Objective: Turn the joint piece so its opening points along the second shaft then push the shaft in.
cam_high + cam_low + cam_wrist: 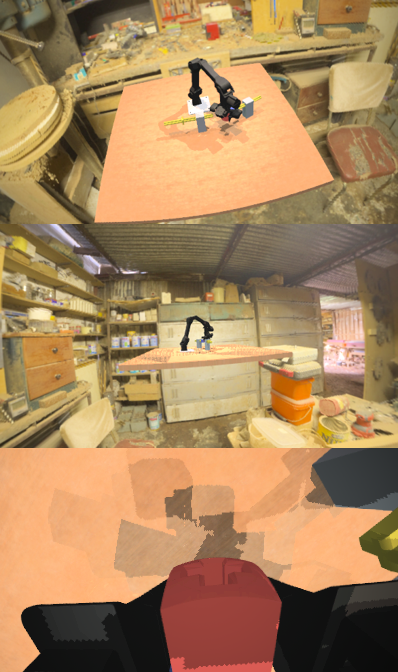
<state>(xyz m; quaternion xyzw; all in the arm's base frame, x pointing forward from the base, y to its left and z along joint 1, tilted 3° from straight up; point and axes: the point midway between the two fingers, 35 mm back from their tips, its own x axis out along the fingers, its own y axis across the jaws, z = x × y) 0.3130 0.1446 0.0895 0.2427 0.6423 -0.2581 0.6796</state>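
My gripper (225, 115) (207, 339) (211, 576) is shut on the red square joint piece (220, 618) (227, 118), with one black finger on each side of it. It holds the piece low over the table, between the two grey-blue blocks. The left block (202, 124) carries a long yellow shaft (180, 121). The right block (248, 107) (357, 475) carries the other yellow shaft (255, 99); the left one's end (382, 543) shows at the right edge of the wrist view, apart from the joint piece. The joint's notched top shows between the fingers.
The arm stands on a white base plate (195, 108) just behind the left block, on an orange table (204, 176) (238, 354). A cluttered workbench lies behind the table and a chair (360, 149) stands to its right.
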